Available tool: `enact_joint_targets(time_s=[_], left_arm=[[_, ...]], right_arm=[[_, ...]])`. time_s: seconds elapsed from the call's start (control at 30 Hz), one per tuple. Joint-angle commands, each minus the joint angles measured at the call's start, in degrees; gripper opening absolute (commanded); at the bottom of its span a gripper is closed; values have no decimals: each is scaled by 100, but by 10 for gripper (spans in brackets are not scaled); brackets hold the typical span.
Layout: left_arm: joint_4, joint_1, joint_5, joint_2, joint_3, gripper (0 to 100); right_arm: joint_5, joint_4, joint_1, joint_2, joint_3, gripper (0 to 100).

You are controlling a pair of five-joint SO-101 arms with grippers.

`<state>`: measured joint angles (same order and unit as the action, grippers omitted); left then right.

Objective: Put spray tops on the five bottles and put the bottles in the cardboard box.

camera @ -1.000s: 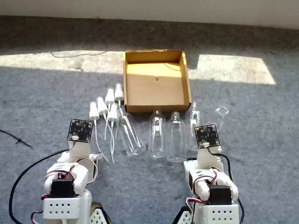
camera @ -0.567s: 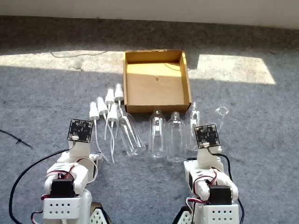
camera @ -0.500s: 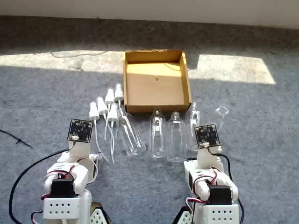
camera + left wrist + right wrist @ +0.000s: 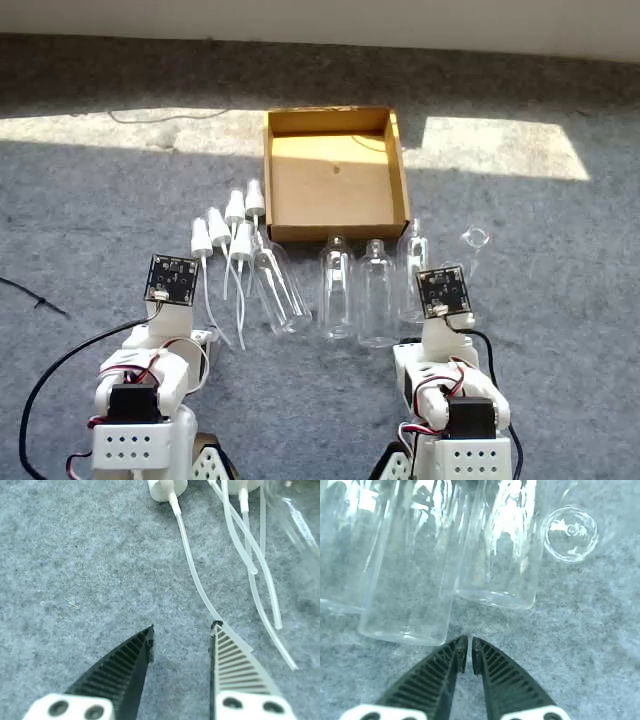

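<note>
Nothing has moved since the earlier frames: bottles, tops, box and both arms sit exactly as they did a second ago.

Five clear bottles (image 4: pixel 335 285) are on the grey surface (image 4: pixel 100 220), none with a top on. Four of them lie side by side with necks pointing to 12 o'clock. The leftmost bottle (image 4: pixel 278 285) is tilted toward 11 o'clock. The fifth bottle (image 4: pixel 474 239) is at 2 o'clock from the row and shows as a round clear ring; I cannot tell whether it stands or lies.

Five white spray tops (image 4: pixel 235 207) cluster at 9 to 10 o'clock from the row. Their thin dip tubes (image 4: pixel 240 300) trail toward 6 o'clock and cross one another. The cardboard box (image 4: pixel 268 180) is open with nothing in it. It sits at 12 o'clock from the bottles, its near wall just beside their necks.

The left arm (image 4: pixel 150 380) is at 7 o'clock from the bottles. Its left tool (image 4: pixel 183 628) is spread fairly wide over bare surface and holds nothing; one dip tube (image 4: pixel 195 575) ends right at the tip of its pale finger (image 4: pixel 230 650). The right arm (image 4: pixel 450 390) is at 5 o'clock. Its right tool (image 4: pixel 469 640) is nearly closed, with only a thin slit between the dark fingers (image 4: pixel 440 672), and grips nothing. It is just short of the bottle bases (image 4: pixel 492 597).

A black cable (image 4: pixel 30 298) lies at 8 o'clock, well apart, and sunlight patches (image 4: pixel 500 148) flank the box.
</note>
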<state>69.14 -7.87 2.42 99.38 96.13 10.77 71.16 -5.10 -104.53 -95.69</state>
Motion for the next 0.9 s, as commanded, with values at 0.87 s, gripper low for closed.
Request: enact_joint_targets(time_s=[0.87], left_arm=[[44,75,26,48,127,181]], right_arm=[[62,-2132,1420,-75,-637,6]])
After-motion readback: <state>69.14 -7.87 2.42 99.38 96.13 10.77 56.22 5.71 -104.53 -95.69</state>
